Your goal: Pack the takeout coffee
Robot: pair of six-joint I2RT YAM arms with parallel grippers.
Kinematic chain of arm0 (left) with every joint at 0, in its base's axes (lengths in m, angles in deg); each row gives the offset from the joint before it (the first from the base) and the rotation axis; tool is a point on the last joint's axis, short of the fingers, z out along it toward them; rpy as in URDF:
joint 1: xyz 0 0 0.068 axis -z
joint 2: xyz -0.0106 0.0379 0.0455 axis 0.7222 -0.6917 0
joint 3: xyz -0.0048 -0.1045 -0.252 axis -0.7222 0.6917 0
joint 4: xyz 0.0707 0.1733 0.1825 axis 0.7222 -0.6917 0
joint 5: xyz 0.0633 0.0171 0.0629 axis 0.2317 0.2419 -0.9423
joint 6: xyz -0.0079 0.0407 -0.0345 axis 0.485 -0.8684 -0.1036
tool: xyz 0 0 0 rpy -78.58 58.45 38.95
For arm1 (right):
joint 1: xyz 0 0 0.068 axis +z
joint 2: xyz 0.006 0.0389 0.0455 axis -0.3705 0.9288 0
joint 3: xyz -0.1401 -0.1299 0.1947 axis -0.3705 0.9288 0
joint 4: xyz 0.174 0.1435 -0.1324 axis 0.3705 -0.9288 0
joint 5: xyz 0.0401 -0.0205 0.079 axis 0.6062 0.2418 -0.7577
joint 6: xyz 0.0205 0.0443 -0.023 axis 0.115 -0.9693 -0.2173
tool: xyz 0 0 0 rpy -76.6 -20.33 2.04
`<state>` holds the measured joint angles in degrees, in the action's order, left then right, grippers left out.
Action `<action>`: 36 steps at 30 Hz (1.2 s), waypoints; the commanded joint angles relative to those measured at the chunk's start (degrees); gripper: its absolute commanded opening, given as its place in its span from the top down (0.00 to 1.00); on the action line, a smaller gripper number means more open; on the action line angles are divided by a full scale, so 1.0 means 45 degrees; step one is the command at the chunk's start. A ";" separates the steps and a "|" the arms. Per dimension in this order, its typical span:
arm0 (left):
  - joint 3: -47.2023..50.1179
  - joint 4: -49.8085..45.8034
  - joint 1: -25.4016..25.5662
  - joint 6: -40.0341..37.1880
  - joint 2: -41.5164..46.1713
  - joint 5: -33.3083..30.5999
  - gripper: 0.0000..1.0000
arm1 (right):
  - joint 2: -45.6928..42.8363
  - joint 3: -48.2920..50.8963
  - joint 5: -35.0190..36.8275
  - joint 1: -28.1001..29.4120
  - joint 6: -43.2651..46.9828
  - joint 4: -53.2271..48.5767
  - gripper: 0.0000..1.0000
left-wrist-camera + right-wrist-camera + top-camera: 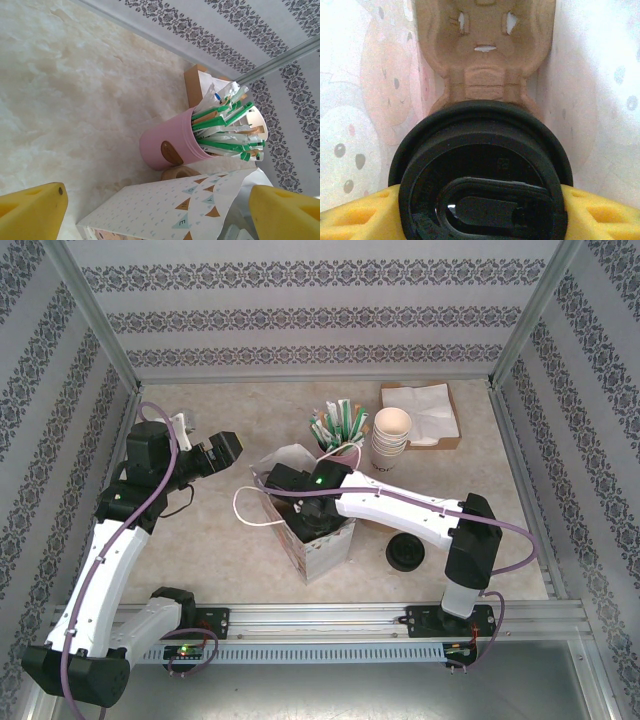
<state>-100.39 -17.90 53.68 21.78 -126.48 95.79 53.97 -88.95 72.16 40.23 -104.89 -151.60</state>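
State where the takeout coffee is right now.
Right wrist view: the takeout coffee is held in the right gripper, inside the paper bag, above the cardboard carrier.

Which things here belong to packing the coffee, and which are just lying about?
Job in hand: takeout coffee, clamped in the right gripper; paper bag; pulp carrier inside the bag.
Lying about: pink holder of packets; stack of lidless cups; loose black lid; napkins.

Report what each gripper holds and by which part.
The right gripper grips the takeout coffee by opposite sides at its black lid, inside the bag. The left gripper holds nothing.
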 commanded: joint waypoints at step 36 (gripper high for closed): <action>-0.0418 -0.0234 0.0079 0.0200 -0.0059 0.0177 0.06 | 0.1312 0.2425 -0.1074 0.0322 0.0288 0.0755 0.52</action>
<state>-100.43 -17.90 53.68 22.54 -126.79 95.94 53.14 -82.72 70.98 40.17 -104.62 -146.11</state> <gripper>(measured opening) 0.937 0.656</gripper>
